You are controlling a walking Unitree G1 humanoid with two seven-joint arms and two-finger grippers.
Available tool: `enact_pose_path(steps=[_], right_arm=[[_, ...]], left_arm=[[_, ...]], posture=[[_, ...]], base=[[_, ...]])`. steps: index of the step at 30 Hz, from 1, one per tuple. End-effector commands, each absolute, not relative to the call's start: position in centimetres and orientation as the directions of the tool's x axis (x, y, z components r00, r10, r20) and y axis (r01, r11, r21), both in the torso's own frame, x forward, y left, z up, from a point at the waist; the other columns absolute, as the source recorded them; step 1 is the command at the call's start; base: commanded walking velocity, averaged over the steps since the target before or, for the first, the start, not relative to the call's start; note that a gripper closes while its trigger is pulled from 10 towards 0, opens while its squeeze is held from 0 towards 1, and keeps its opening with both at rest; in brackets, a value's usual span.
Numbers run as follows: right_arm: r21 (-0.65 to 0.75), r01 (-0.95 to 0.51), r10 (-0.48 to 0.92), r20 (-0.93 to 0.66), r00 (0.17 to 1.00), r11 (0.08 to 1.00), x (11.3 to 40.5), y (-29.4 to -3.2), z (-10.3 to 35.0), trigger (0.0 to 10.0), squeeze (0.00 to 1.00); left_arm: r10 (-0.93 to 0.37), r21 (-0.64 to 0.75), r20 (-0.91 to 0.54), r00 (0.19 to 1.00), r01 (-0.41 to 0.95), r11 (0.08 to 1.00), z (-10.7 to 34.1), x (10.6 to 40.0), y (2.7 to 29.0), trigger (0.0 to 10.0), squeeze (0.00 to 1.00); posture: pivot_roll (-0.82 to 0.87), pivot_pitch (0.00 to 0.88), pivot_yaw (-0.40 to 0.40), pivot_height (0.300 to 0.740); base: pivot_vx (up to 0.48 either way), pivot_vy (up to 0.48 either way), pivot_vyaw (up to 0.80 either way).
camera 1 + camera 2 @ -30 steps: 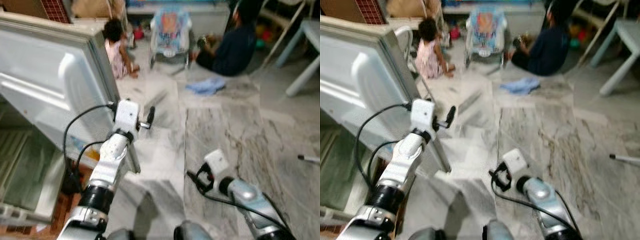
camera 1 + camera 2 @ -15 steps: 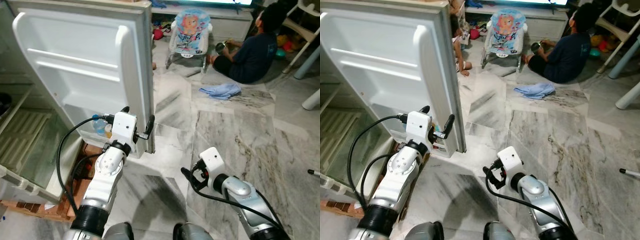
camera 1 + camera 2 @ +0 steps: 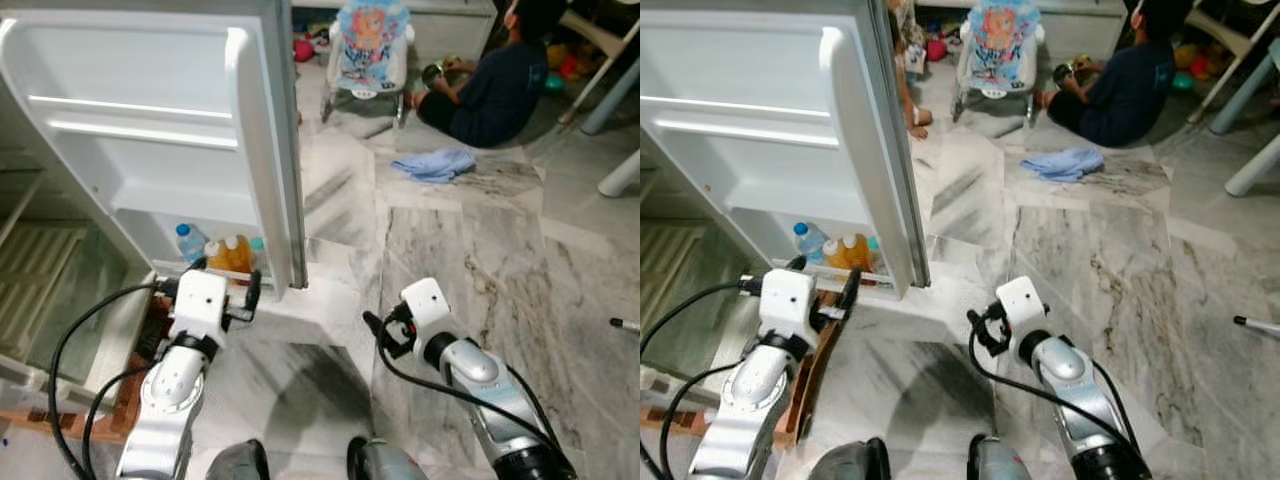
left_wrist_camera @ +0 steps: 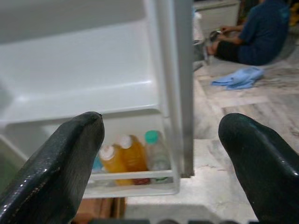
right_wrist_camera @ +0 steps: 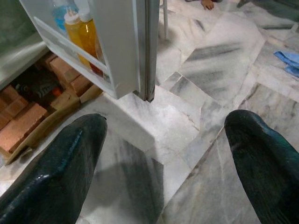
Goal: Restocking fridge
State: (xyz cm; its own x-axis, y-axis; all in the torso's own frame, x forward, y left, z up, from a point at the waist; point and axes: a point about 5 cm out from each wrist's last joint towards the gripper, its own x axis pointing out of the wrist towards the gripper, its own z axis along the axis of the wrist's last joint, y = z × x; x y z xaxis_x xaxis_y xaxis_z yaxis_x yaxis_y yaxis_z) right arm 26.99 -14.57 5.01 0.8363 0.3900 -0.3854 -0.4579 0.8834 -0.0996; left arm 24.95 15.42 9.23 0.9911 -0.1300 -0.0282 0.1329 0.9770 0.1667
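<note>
Both spread pincers, left pincer (image 4: 159, 154) and right pincer (image 5: 163, 154), are facing the fridge door (image 3: 150, 150), whose orange bottles (image 4: 126, 156) are showing clearest at the left wrist

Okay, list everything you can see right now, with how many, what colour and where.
Fridge door: one, white, open, ahead on the left.
Bottles: several, orange and clear, in the door's bottom shelf.
Cloth: one, blue, on the marble floor.
Baby bouncer: one, pale blue, far end.
People: two, one in a dark top, sitting on the floor, one partly hidden behind the fridge door.
Bricks: reddish, under the fridge.
Left gripper: open, before the door shelf.
Right gripper: open, over the floor.
</note>
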Motion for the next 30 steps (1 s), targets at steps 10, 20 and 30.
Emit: enact_pose_path(steps=[10,20,30], right_arm=[[-0.112,-0.446,0.38,-0.366,0.85,0.888,27.0,-14.5,5.1,10.0,0.0],[-0.119,-0.442,0.376,-0.363,0.853,0.889,27.2,-14.4,5.0,10.0,0.0],[-0.121,-0.442,0.376,-0.36,0.854,0.889,27.4,-14.4,5.0,10.0,0.0]], left_arm=[[-0.138,0.183,-0.02,0.99,0.139,0.973,9.9,27.2,15.0,10.0,0.0],[-0.15,0.184,-0.005,0.989,0.148,0.972,10.3,28.5,14.6,10.0,0.0],[-0.156,0.181,0.002,0.988,0.153,0.971,10.2,28.8,14.2,10.0,0.0]], posture=[[-0.03,0.156,-0.004,0.74],[-0.03,0.141,-0.001,0.74],[-0.03,0.134,-0.002,0.74]], base=[[0.416,0.0,0.0],[0.384,0.0,0.0],[0.295,0.0,0.0]])
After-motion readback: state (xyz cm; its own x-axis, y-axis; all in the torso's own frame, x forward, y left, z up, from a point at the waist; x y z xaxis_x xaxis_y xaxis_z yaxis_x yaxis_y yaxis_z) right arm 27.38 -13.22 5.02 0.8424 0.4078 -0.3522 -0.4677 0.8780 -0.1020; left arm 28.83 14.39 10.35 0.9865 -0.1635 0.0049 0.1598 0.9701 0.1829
